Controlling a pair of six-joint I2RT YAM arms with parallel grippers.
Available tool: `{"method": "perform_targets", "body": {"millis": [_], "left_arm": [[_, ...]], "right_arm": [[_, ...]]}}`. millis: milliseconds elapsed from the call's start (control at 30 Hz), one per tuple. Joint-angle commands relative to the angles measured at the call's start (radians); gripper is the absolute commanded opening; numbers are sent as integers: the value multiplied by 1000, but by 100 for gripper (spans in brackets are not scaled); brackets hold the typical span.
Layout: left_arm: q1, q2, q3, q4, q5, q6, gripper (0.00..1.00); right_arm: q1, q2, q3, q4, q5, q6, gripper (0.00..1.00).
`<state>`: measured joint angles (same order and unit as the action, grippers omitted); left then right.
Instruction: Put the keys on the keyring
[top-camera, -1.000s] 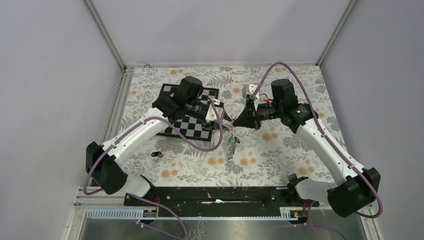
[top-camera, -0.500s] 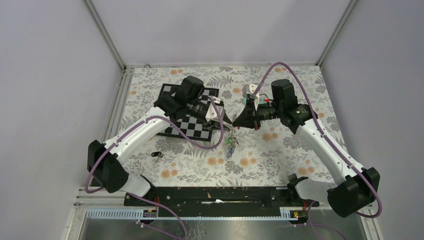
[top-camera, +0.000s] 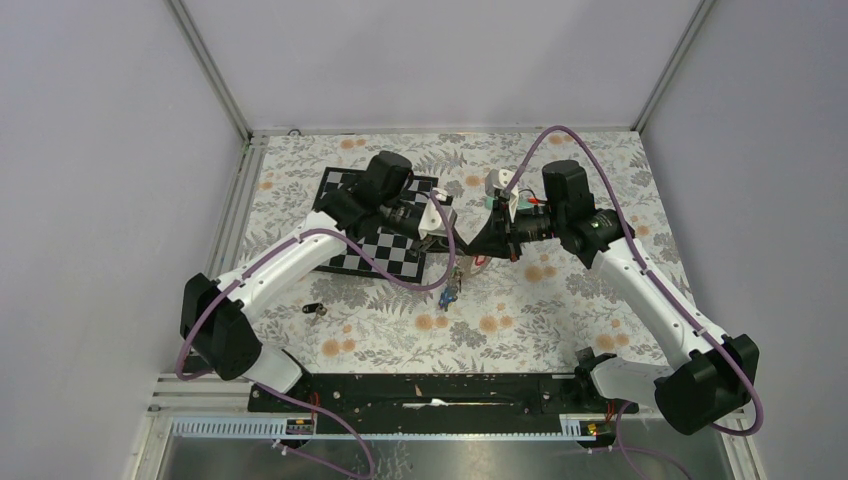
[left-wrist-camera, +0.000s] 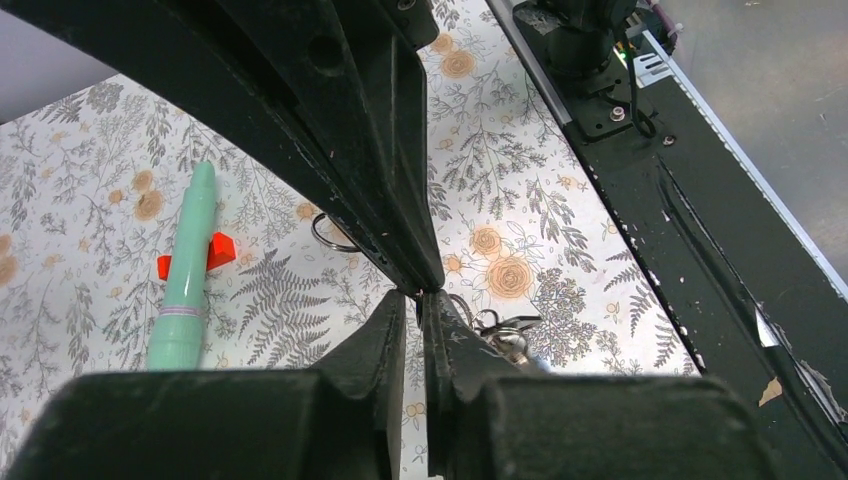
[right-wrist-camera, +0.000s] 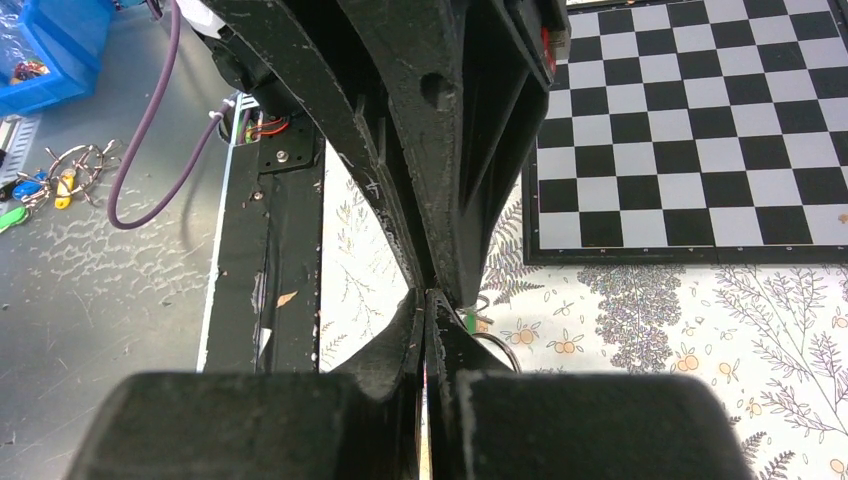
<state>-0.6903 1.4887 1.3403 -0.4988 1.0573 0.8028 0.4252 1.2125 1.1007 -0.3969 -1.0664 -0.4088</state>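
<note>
My left gripper (top-camera: 456, 250) and right gripper (top-camera: 468, 250) meet tip to tip above the flowered cloth, both shut. In the left wrist view my left gripper (left-wrist-camera: 418, 297) pinches a thin piece of the keyring (left-wrist-camera: 462, 308), and the bunch of keys (left-wrist-camera: 508, 338) hangs beside its right finger. In the right wrist view my right gripper (right-wrist-camera: 425, 297) is shut on something thin, with a loop of the keyring (right-wrist-camera: 497, 345) and a green tag (right-wrist-camera: 467, 320) beside it. From above, the keys (top-camera: 449, 291) dangle below the tips, a blue tag showing.
A chessboard (top-camera: 345, 255) lies under my left arm. A teal tube with a red block under it lies on the cloth behind the grippers. A small wire ring (left-wrist-camera: 328, 236) shows by the right finger. A small dark object (top-camera: 315, 310) lies front left.
My left gripper has turned and shifted slightly right and back. The hanging keys have swung left and slightly toward the back. The right arm has barely moved.
</note>
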Motion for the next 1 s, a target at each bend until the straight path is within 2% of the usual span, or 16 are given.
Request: {"method": "perform_targets", "body": {"millis": [0,33,333,367,567,767,867,967], "left_arm": [[-15,-3,8,55,37,-2,3],[-15,-4,7,55,36,-2,0],[-15,-38,-26,55,-32,-9,0],[-15,-41,-29,61,-4,-16,0],[-4,-60,-61,146,41,-120,0],[40,-84,-106,277,124,-280,0],[67,-100,-148,403,162,-408,0],[83,-115,-207,565,186,-561,0]], "right_arm": [[1,-27,10,67,-31,10,0],[0,-26,12,66,-27,11,0],[-3,-36,14,66,42,23,0],[-4,-37,13,66,52,25,1],[-10,-49,5,66,79,31,22],[-20,-66,-9,66,92,34,37],[-28,-78,-17,66,80,31,39],[-32,-86,-22,57,56,14,37]]}}
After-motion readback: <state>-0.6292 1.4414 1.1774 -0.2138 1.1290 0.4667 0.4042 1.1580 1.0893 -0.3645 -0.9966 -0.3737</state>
